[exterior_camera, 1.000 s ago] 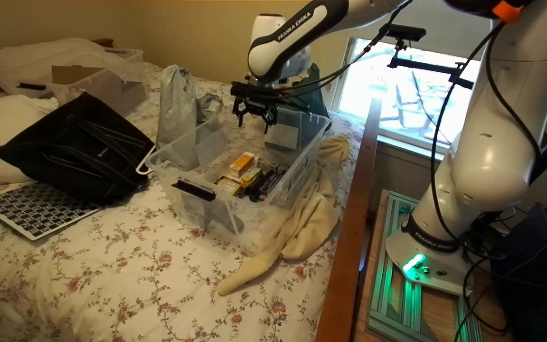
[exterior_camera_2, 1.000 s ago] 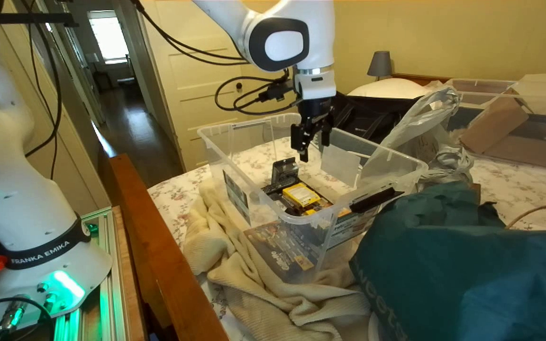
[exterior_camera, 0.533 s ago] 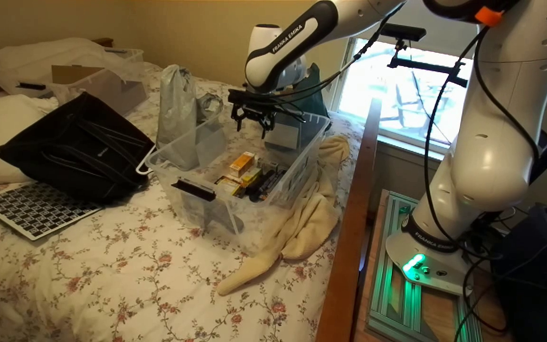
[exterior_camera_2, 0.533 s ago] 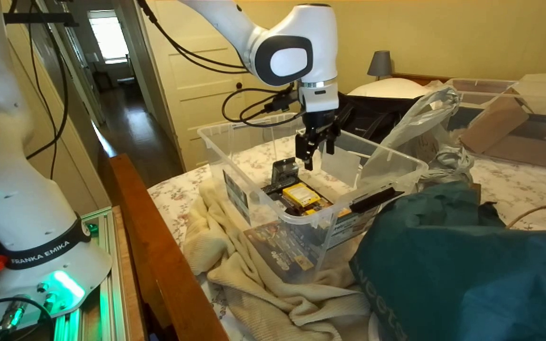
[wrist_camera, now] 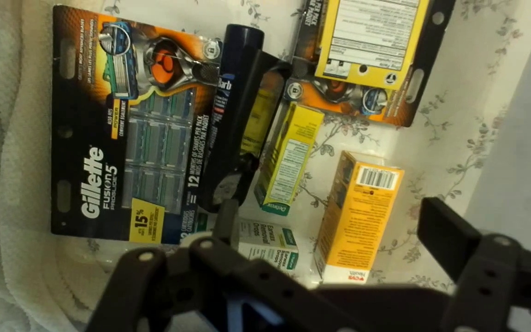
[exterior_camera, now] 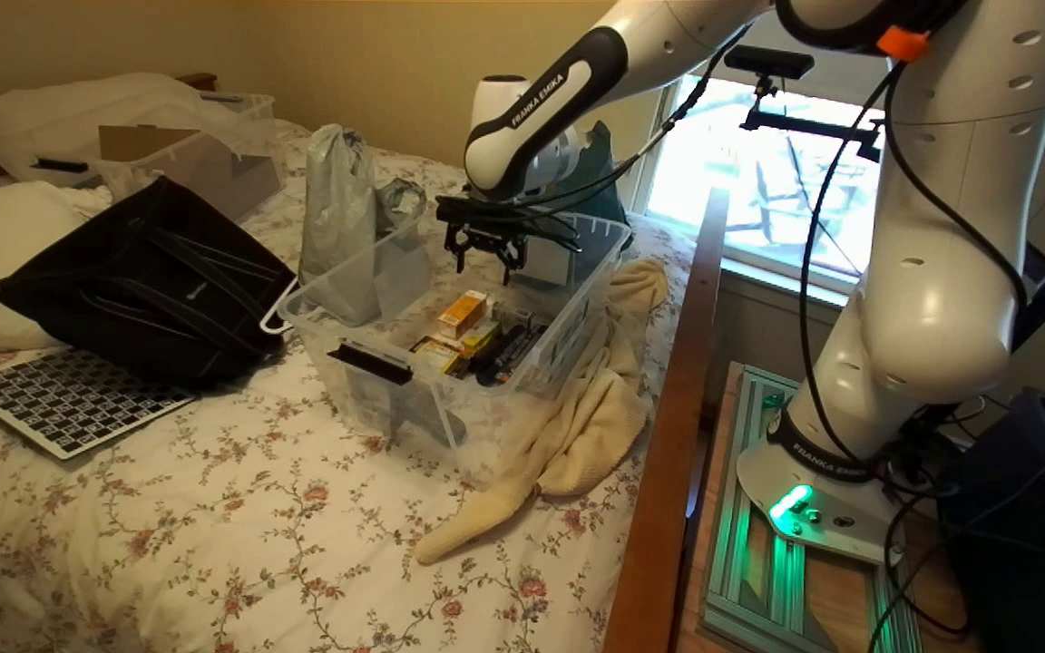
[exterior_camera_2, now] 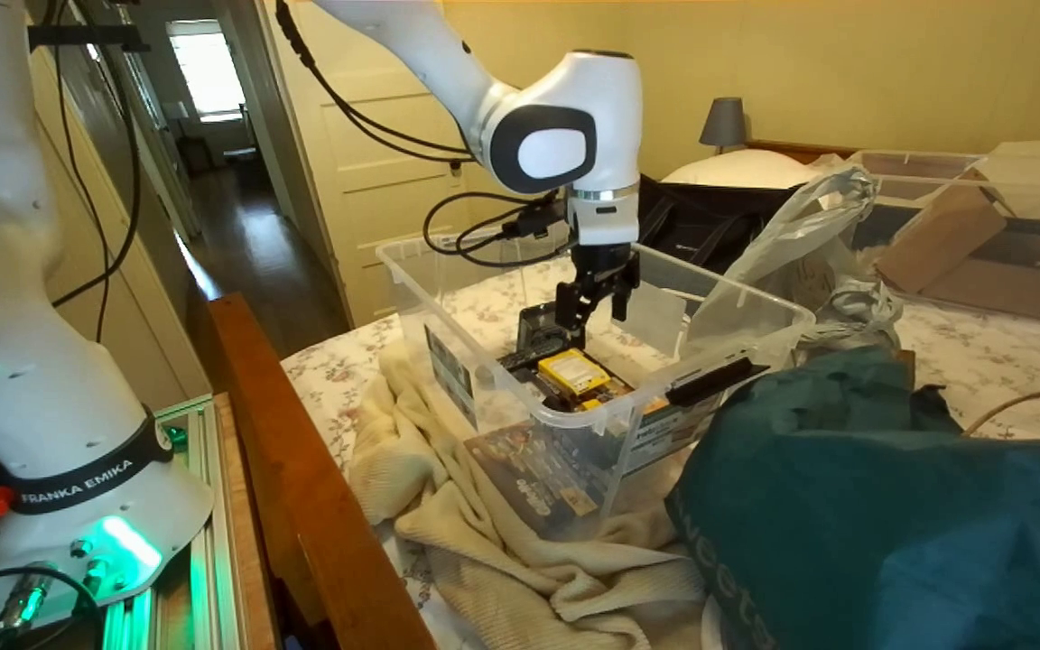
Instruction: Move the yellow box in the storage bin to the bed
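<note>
Wrist view, we count one yellow-orange rectangular carton (wrist_camera: 362, 214), two yellow rectangular cartons (wrist_camera: 289, 161). We tally two flat black-orange razor packs (wrist_camera: 125, 131).

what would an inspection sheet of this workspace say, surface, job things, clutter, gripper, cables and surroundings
surface: bed, floral-covered and rumpled
job's things: yellow box, taken as the orange-yellow one marked CVS, inside the clear storage bin on the bed
clutter: yellow Debrox carton and razor pack inside the storage bin; cream blanket beside it; black bag, gray plastic bag and teal bag around it
gripper: open, holding nothing, over the storage bin's contents
cables: black cables run along the arm and loop near the gripper
surroundings: bright window, door, gray lamp
</note>
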You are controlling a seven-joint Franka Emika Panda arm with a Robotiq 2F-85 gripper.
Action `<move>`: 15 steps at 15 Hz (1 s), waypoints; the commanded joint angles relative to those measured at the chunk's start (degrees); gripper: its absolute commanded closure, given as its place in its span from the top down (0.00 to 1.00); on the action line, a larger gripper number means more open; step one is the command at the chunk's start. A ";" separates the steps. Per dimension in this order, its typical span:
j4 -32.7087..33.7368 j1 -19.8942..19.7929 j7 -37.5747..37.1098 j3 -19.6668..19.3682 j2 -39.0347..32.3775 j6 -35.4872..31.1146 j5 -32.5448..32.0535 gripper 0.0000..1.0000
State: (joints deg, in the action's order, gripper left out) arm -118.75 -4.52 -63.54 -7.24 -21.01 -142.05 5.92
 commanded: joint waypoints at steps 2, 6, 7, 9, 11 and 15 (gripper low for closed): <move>1.78 1.53 -1.57 -0.47 -4.70 -2.25 2.00 1.00; 2.67 1.63 -1.72 -0.15 -7.25 -4.17 4.00 1.00; 2.98 1.53 -1.56 -0.02 -7.75 -4.44 4.65 1.00; 3.71 1.60 -1.73 -0.14 -8.61 -4.32 5.32 1.00; 2.32 1.90 -0.79 -0.80 -7.40 -3.62 4.09 1.00; 3.81 1.79 -0.79 -0.83 -8.47 -2.34 4.09 1.00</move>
State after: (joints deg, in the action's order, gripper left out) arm -116.06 -3.44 -64.85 -7.20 -28.77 -145.90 9.52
